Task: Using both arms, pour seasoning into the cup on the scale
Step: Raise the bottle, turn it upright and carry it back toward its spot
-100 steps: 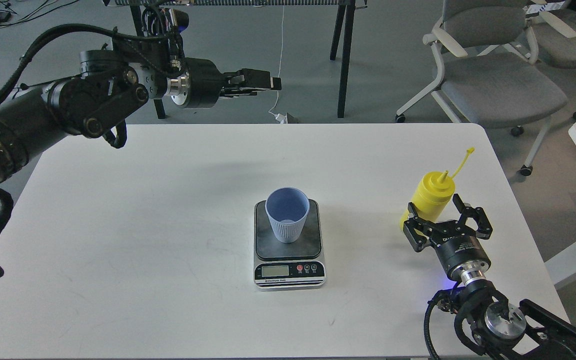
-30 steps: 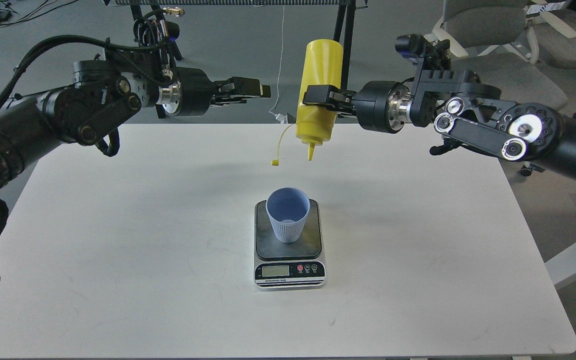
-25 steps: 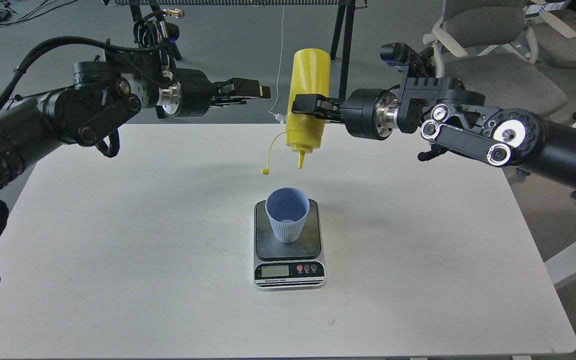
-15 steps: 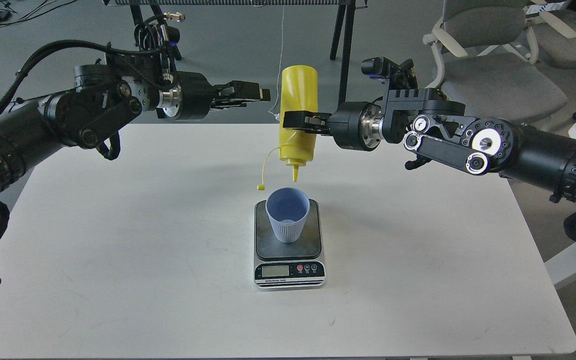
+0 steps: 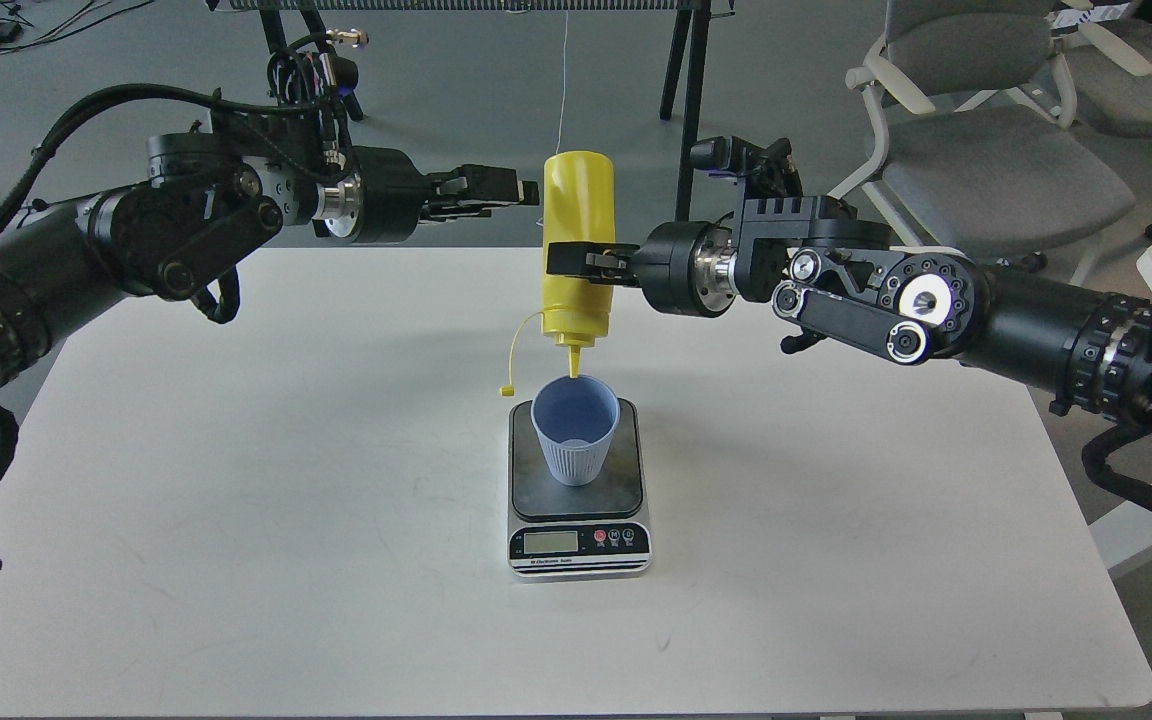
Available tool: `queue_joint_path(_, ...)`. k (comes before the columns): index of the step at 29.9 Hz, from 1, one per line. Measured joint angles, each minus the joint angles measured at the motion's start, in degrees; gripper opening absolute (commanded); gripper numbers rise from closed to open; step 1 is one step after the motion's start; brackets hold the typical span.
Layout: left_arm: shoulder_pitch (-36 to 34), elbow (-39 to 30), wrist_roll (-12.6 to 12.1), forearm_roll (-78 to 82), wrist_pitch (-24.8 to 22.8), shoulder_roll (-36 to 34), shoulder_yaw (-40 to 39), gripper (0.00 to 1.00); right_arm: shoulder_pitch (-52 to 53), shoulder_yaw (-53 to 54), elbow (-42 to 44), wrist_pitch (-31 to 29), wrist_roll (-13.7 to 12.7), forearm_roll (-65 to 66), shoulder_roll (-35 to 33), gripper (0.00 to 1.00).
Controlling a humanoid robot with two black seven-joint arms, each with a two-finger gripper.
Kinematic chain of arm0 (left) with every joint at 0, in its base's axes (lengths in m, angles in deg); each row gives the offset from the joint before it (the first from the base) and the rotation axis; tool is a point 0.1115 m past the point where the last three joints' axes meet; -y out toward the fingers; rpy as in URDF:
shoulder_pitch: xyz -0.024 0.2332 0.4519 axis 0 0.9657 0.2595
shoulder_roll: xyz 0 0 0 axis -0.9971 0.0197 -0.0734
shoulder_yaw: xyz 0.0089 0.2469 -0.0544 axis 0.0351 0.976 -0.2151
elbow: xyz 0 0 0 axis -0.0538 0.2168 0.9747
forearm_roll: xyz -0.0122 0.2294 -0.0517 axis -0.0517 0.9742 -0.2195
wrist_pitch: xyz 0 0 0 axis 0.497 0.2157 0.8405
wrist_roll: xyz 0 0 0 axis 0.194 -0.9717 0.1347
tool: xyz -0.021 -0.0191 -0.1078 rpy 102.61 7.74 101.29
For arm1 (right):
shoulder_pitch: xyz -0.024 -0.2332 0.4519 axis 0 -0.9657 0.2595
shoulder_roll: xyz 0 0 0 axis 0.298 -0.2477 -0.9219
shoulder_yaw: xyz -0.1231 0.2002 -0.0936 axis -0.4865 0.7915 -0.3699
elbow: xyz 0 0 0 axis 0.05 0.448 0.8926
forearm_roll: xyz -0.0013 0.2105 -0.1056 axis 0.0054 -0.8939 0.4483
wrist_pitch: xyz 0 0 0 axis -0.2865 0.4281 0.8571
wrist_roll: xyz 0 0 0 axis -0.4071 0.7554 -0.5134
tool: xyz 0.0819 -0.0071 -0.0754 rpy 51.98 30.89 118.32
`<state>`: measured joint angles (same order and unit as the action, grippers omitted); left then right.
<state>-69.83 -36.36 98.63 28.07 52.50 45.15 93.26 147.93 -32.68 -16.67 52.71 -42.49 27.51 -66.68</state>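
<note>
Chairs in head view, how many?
2. One grey chair sits behind the table's far right corner; a second is at the top right edge, partly cropped. More may be hidden.

- A white table (image 5: 236,520) with rounded corners fills most of the view.
- Beyond its far right corner stand grey chairs (image 5: 996,160) on castors.
- Past the far edge, black frame legs (image 5: 691,110) stand on grey floor, a white cable (image 5: 563,90) hanging beside them.

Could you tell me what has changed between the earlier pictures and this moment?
The right gripper took the seasoning bottle from the table's right side, lifted and inverted it, then carried it left and down, so its nozzle now hangs just above the cup. The left gripper, the cup and the scale stayed about where they were.
</note>
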Motion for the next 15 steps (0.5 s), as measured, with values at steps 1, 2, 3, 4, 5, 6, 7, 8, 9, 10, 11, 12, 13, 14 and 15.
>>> queue_joint_path(1, 0.07, 0.00, 0.00, 0.00, 0.00, 0.00, 0.00, 0.73, -0.09, -0.20, 0.13, 0.00, 0.00, 0.00, 0.16, 0.11)
queue_joint_path(2, 0.16, 0.00, 0.00, 0.00, 0.00, -0.01, 0.00, 0.73, -0.13, -0.49, 0.27, 0.00, 0.00, 0.00, 0.26, 0.11)
queue_joint_path(3, 0.23, 0.00, 0.00, -0.01, 0.00, -0.03, 0.00, 0.73, -0.13, -0.75, 0.38, 0.00, 0.00, 0.00, 0.30, 0.11)
queue_joint_path(4, 0.29, 0.00, 0.00, -0.01, 0.00, -0.05, 0.00, 0.73, -0.13, -0.97, 0.45, 0.00, 0.00, 0.00, 0.33, 0.11)
queue_joint_path(5, 0.35, 0.00, 0.00, 0.00, 0.00, -0.08, 0.00, 0.73, -0.13, -1.08, 0.48, 0.00, 0.00, -0.04, 0.36, 0.11)
queue_joint_path(6, 0.39, 0.00, 0.00, -0.01, 0.00, -0.09, 0.00, 0.73, -0.13, -1.08, 0.48, 0.00, 0.00, -0.17, 0.39, 0.11)
queue_joint_path(7, 0.43, 0.00, 0.00, -0.01, 0.00, -0.09, 0.00, 0.73, -0.12, -0.98, 0.49, 0.00, 0.00, -0.31, 0.42, 0.11)
queue_joint_path(8, 0.47, 0.00, 0.00, 0.00, 0.00, -0.09, 0.00, 0.73, -0.04, -0.76, 0.49, 0.00, 0.00, -0.48, 0.42, 0.11)
queue_joint_path(9, 0.50, 0.00, 0.00, 0.00, 0.00, -0.09, 0.00, 0.73, 0.24, -0.27, 0.47, 0.00, 0.00, -0.67, 0.40, 0.11)
queue_joint_path(10, 0.53, 0.00, 0.00, 0.00, 0.00, -0.09, 0.00, 0.73, 0.53, 0.67, 0.42, 0.04, -0.02, -0.79, 0.26, 0.11)
queue_joint_path(11, 0.57, 0.00, 0.00, 0.01, 0.00, -0.14, 0.00, 0.73, 0.96, 1.63, 0.41, 0.11, -0.13, -0.84, 0.02, 0.11)
queue_joint_path(12, 0.65, 0.00, 0.00, 0.02, 0.00, -0.29, 0.02, 0.73, 1.28, 2.64, 0.41, 0.13, -0.23, -0.86, -0.27, 0.12)
queue_joint_path(13, 0.80, 0.00, 0.00, 0.04, 0.00, -0.60, 0.03, 0.74, 1.89, 3.71, 0.42, 0.13, -0.35, -0.89, -0.77, 0.12)
queue_joint_path(14, 0.97, 0.00, 0.00, 0.07, 0.00, -0.93, 0.03, 0.74, 2.76, 4.59, 0.46, 0.07, -0.45, -0.91, -1.56, 0.12)
queue_joint_path(15, 1.06, 0.00, 0.00, 0.08, 0.00, -1.19, 0.03, 0.74, 3.74, 5.22, 0.57, -0.02, -0.53, -0.97, -2.50, 0.12)
